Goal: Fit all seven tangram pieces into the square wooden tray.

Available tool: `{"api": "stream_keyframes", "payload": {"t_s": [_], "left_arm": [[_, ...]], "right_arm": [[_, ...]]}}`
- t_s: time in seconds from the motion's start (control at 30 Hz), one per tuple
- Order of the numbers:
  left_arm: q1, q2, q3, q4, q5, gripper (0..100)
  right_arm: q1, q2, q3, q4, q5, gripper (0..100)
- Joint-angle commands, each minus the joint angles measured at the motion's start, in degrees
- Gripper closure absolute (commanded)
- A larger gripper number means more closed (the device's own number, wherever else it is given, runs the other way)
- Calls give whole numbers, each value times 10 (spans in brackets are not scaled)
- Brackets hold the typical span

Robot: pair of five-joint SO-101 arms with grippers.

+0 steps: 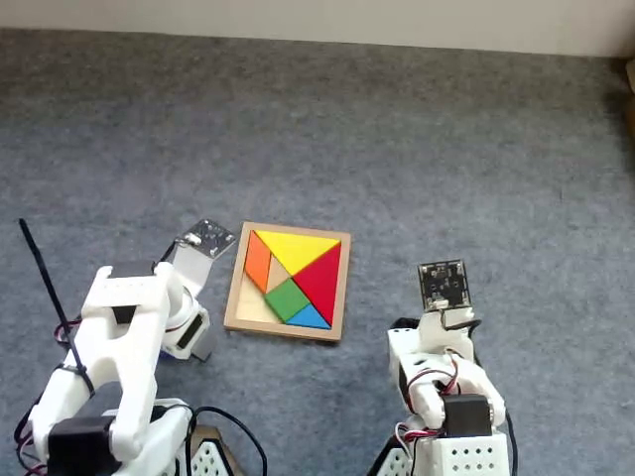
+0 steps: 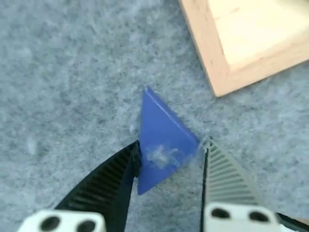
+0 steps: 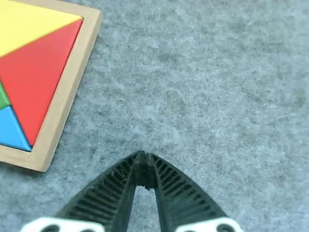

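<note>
Light, stiff and thin, the blue triangle (image 2: 161, 140) probably slips easily, so the left gripper's (image 2: 172, 144) released fingers, straddling it, should pinch its side edges squarely.

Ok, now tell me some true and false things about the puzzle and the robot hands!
1. The dark blue triangle lies on the carpet, outside the wooden tray. True.
2. The right hand holds a piece. False: it is shut on nothing, above the carpet.
3. The left hand has a finger on each side of the dark blue triangle. True.
4. The red triangle lies outside the wooden tray. False: it sits inside, beside the yellow triangle.
</note>
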Motion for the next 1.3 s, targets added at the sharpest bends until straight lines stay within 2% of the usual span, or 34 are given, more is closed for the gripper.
{"api": "stream_keyframes", "payload": {"t_s": [0.0,0.13,0.27,0.37,0.53,0.83,1.0,1.27], "left_arm": [[3,-18,-15,-4,-4,887],[35,-45,-61,62,-11,898],[87,-87,-112,148,-79,898],[116,-109,-138,168,-98,898],[116,-116,-167,171,-104,898],[58,-119,-189,167,-100,898],[-21,-115,-251,125,5,898],[-61,-88,-265,9,71,885]], "right_arm": [[7,-6,61,5,-3,993],[7,-6,61,5,-3,993],[7,-6,61,5,-3,993],[7,-6,61,5,-3,993],[7,-6,61,4,-3,993],[7,-6,61,4,-3,993],[7,-6,61,4,-3,993],[7,-6,61,4,-3,993]]}}
